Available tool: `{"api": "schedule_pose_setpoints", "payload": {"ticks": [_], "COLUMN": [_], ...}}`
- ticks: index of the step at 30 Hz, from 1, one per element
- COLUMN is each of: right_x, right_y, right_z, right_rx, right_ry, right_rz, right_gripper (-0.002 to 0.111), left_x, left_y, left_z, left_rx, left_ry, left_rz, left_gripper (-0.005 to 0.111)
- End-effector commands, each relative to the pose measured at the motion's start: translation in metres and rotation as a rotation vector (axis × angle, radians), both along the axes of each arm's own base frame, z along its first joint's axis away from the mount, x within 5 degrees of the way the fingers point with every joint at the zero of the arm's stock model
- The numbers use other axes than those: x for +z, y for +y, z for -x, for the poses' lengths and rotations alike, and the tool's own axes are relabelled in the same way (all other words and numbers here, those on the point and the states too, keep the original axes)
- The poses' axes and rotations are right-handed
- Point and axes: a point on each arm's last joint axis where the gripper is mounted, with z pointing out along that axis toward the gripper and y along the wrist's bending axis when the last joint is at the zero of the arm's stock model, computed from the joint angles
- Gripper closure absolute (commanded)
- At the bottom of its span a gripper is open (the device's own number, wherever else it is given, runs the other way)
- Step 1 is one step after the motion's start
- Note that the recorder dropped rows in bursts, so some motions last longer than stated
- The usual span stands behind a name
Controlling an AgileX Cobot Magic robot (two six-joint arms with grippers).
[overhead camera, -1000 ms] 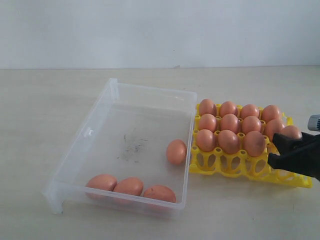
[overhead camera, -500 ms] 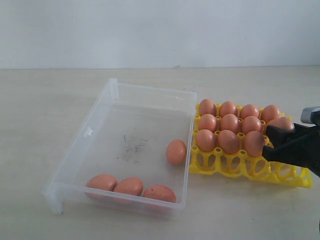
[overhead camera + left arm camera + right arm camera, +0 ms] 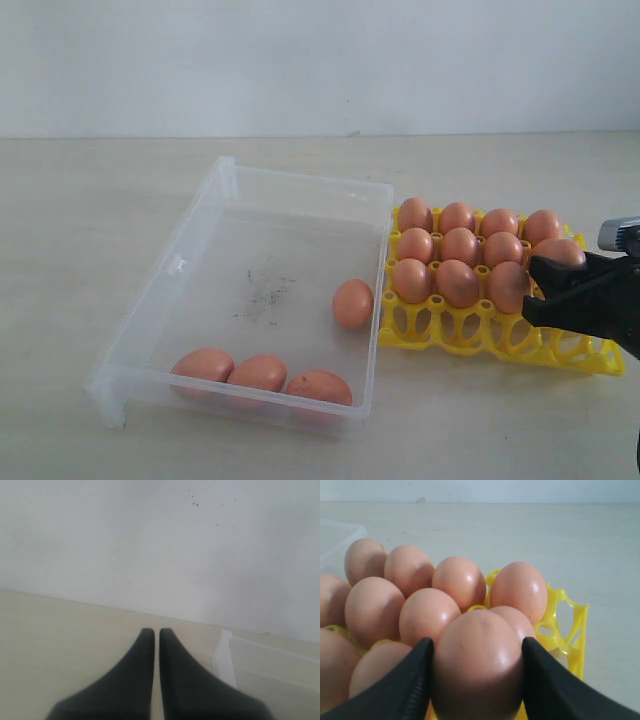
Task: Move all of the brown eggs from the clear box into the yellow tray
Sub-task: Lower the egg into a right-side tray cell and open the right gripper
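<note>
- Exterior view: the right gripper [image 3: 540, 290] hovers at the right end of the yellow tray [image 3: 450, 336]. Four brown eggs [image 3: 352, 303] lie in the clear box [image 3: 300, 186], just left of the tray.
- Left wrist view: the left gripper [image 3: 156, 636] is pressed together and empty, with the tray out of sight.
- Right wrist view: the jaws are clamped on one egg [image 3: 477, 665] above the tray. Advise lowering it straight into a free place, clear of its neighbours, and releasing only once it is seated.

Bright, flat light, faint shadows. Soft glare spots on the brown eggs [image 3: 462, 582] (right wrist view); the left hand [image 3: 156, 635] looks blurred.
</note>
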Motion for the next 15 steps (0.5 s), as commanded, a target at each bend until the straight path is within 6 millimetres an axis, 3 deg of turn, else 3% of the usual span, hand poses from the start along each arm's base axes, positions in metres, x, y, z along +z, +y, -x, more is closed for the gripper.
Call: {"api": "schedule_pose_setpoints", "payload": {"ticks": [1, 8, 15], "right_x": [0.0018, 0.0018, 0.0018], "right_y": [-0.0007, 0.0003, 0.0003], "right_z": [-0.0009, -0.0006, -0.0006], "right_rx": [-0.003, 0.008, 0.008], "right_ry": [-0.015, -0.014, -0.014], "right_rz": [-0.009, -0.013, -0.013], "right_gripper": [0.109, 0.106, 0.086], "left_x": [0.0013, 0.0013, 0.0013], "left_y": [-0.0002, -0.0002, -0.0002], "left_z": [-0.0001, -0.0001, -0.0001], "left_rx": [-0.004, -0.004, -0.004], "left_ry": [-0.002, -0.002, -0.002], "left_rz": [0.002, 0.002, 0.002], "left_gripper": [0.103, 0.103, 0.103]}}
